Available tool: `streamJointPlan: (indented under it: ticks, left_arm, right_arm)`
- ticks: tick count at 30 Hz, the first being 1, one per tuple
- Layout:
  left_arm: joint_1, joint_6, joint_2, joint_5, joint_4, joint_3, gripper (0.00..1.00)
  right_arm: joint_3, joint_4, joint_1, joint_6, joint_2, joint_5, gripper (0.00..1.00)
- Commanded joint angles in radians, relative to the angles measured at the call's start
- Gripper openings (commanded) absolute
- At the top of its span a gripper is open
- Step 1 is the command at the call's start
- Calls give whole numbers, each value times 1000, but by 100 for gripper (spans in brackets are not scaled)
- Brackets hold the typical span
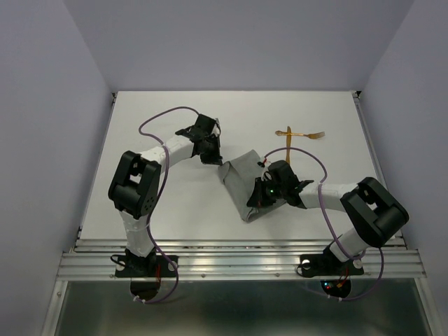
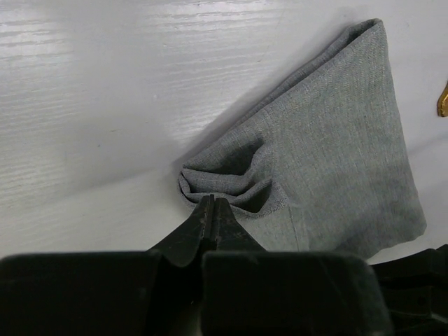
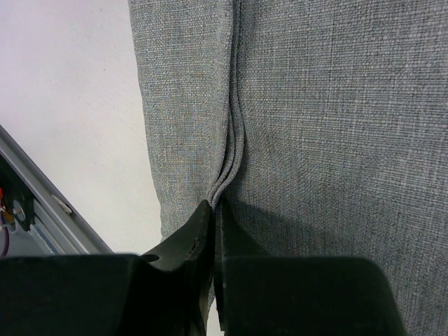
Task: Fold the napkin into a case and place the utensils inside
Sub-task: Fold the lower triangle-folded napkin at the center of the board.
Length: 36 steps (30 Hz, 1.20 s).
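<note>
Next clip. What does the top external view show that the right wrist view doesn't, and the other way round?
Only top external: both arms, the left gripper at one corner of the plain grey soft cloth napkin, and two thin golden shiny utensils lying apart from it on the white table. Only right wrist: the stacked cloth edges running into the right gripper, its fingers shut on them. Both: the napkin, the table, the right gripper.

Grey napkin (image 1: 238, 178) lies folded, bunched at 1 corner; 2 golden utensils (image 1: 301, 134) lie crossed beyond it.
</note>
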Motion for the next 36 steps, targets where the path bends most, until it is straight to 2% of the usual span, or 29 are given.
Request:
streamJointPlan:
  ticks: [1, 15, 19, 21, 24, 30, 36]
  left_arm:
    - [-5, 25, -12, 67, 28, 9, 0]
    - [-7, 7, 47, 68, 27, 74, 0]
    - [-10, -13, -38, -30, 56, 40, 0]
    - [-13, -25, -78, -119, 24, 35, 0]
    - [-14, -27, -113, -173, -14, 13, 0]
    - [-19, -5, -173, -152, -22, -98, 0]
    - [-46, 19, -147, -77, -2, -109, 0]
  right_arm:
    - [-13, -12, -3, -7, 18, 9, 1]
    - [-8, -15, -3, 3, -2, 10, 1]
    - [-7, -13, -3, 6, -5, 10, 1]
    - [-7, -13, -3, 6, -4, 9, 1]
    - [-4, -13, -3, 4, -2, 9, 1]
    - [-1, -12, -3, 3, 2, 4, 1]
    - [4, -12, -3, 1, 7, -2, 1]
